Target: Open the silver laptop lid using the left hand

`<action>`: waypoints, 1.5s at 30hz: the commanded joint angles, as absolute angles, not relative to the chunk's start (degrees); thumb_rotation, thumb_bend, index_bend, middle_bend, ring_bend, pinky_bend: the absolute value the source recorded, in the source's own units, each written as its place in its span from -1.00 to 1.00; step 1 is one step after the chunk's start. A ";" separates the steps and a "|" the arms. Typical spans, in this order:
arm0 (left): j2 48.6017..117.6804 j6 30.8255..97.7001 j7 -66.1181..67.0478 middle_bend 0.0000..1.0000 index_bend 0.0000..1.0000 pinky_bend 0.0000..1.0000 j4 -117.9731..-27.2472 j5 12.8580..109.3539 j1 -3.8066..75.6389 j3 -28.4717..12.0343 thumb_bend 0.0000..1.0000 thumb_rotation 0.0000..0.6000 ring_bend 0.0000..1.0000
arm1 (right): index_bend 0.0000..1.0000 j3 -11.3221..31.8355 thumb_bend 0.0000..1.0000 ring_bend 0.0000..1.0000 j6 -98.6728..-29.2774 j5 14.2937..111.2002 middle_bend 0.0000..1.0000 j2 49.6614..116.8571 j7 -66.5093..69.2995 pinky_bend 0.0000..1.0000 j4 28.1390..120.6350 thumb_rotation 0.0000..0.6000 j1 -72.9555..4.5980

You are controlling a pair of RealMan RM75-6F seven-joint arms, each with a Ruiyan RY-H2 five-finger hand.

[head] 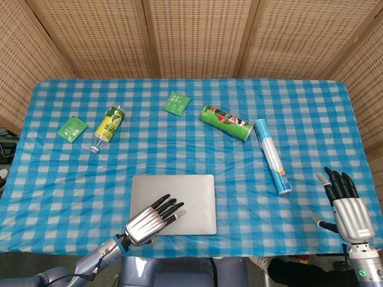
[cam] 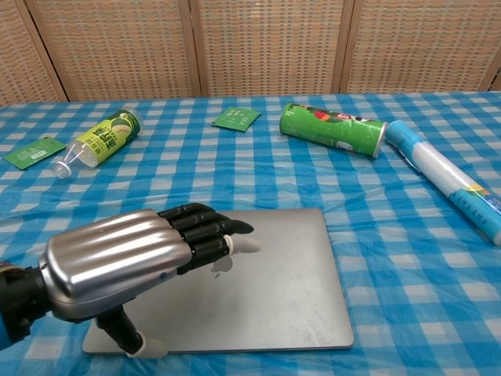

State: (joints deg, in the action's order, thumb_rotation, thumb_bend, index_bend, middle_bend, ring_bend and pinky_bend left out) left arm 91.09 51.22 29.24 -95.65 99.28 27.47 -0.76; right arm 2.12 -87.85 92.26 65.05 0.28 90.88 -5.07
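The silver laptop (head: 185,192) (cam: 290,274) lies closed and flat near the front edge of the table. My left hand (head: 152,218) (cam: 133,254) hovers over the laptop's front left part, palm down, fingers stretched out and holding nothing. Its thumb points down at the lid's front left corner in the chest view. The hand hides part of the logo and much of the lid's left half there. My right hand (head: 346,204) stays off the table's right front corner, fingers spread and empty; the chest view does not show it.
A green-yellow bottle (head: 109,125) (cam: 100,139) and a green packet (head: 72,128) (cam: 34,152) lie at the left. Another green packet (head: 176,103) (cam: 236,117), a green chips can (head: 226,122) (cam: 333,129) and a white-blue tube (head: 272,155) (cam: 446,178) lie further back and right.
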 commanded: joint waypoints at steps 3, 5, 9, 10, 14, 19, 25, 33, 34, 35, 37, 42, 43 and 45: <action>95.28 50.88 31.17 -1.00 -1.00 -1.00 -91.80 97.85 28.69 -0.71 -0.86 1.00 -1.00 | -0.87 2.04 -1.00 -1.00 -87.83 92.37 -1.00 64.90 0.70 -1.00 90.87 1.00 -5.06; 96.66 50.89 31.83 -1.00 -1.00 -1.00 -90.77 97.18 29.04 -0.94 -0.86 1.00 -1.00 | -0.87 2.07 -1.00 -1.00 -87.62 92.23 -1.00 64.84 0.88 -1.00 90.82 1.00 -5.13; 98.56 50.65 32.30 -1.00 -1.00 -1.00 -89.73 95.39 29.59 -1.14 -0.86 1.00 -1.00 | -0.87 2.16 -1.00 -1.00 -87.47 92.03 -1.00 64.73 1.22 -1.00 90.76 1.00 -5.19; 98.95 50.63 32.54 -1.00 -1.00 -1.00 -89.61 94.97 29.78 -1.14 -0.86 1.00 -1.00 | -0.87 2.18 -1.00 -1.00 -87.50 92.02 -1.00 64.68 1.36 -1.00 90.73 1.00 -5.19; 99.78 50.54 33.28 -1.00 -1.00 -1.00 -89.82 93.87 30.26 -0.86 -0.86 1.00 -1.00 | -0.87 2.21 -1.00 -1.00 -87.38 91.95 -1.00 64.57 1.70 -1.00 90.67 1.00 -5.25; 101.25 50.51 34.54 -1.00 -1.00 -1.00 -89.63 92.41 30.89 -1.05 -0.86 1.00 -1.00 | -0.87 2.20 -1.00 -1.00 -87.21 91.87 -1.00 64.51 2.03 -1.00 90.55 1.00 -5.31; 103.04 49.61 36.10 -1.00 -1.00 -1.00 -88.29 89.90 31.74 -1.65 -0.86 1.00 -1.00 | -0.87 2.24 -1.00 -1.00 -87.13 91.78 -1.00 64.56 1.92 -1.00 90.46 1.00 -5.34; 103.49 50.41 36.78 -1.00 -1.00 -1.00 -88.09 88.10 32.44 -1.36 -0.81 1.00 -1.00 | -0.87 2.43 -1.00 -1.00 -86.60 91.20 -1.00 64.59 2.36 -1.00 90.15 1.00 -5.54; 103.43 50.47 36.80 -1.00 -1.00 -1.00 -88.08 87.98 32.48 -1.31 -0.81 1.00 -1.00 | -0.87 2.43 -1.00 -1.00 -86.65 91.21 -1.00 64.57 2.40 -1.00 90.15 1.00 -5.52; 103.36 50.53 36.75 -1.00 -1.00 -1.00 -88.07 87.75 32.54 -1.24 -0.81 1.00 -1.00 | -0.87 2.42 -1.00 -1.00 -86.71 91.26 -1.00 64.54 2.47 -1.00 90.17 1.00 -5.50; 103.22 50.64 36.78 -1.00 -1.00 -1.00 -88.08 87.38 32.72 -1.16 -0.81 1.00 -1.00 | -0.87 2.42 -1.00 -1.00 -86.76 91.26 -1.00 64.51 2.51 -1.00 90.18 1.00 -5.48; 103.28 50.96 36.99 -1.00 -1.00 -1.00 -88.00 86.86 33.23 -0.87 -0.81 1.00 -1.00 | -0.87 2.45 -1.00 -1.00 -86.76 91.16 -1.00 64.47 2.67 -1.00 90.16 1.00 -5.46; 103.33 50.98 37.13 -1.00 -1.00 -1.00 -87.94 86.71 33.33 -0.80 -0.80 1.00 -1.00 | -0.87 2.46 -1.00 -1.00 -86.74 91.16 -1.00 64.48 2.65 -1.00 90.16 1.00 -5.48; 103.43 51.01 37.40 -1.00 -1.00 -1.00 -87.83 86.38 33.45 -0.69 -0.75 1.00 -1.00 | -0.87 2.47 -1.00 -1.00 -86.69 91.13 -1.00 64.43 2.62 -1.00 90.17 1.00 -5.50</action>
State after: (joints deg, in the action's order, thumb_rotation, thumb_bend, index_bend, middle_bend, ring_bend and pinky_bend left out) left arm 103.39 50.99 37.33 -87.87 86.46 33.41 -0.73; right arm 2.49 -86.70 91.14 64.43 2.63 90.17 -5.50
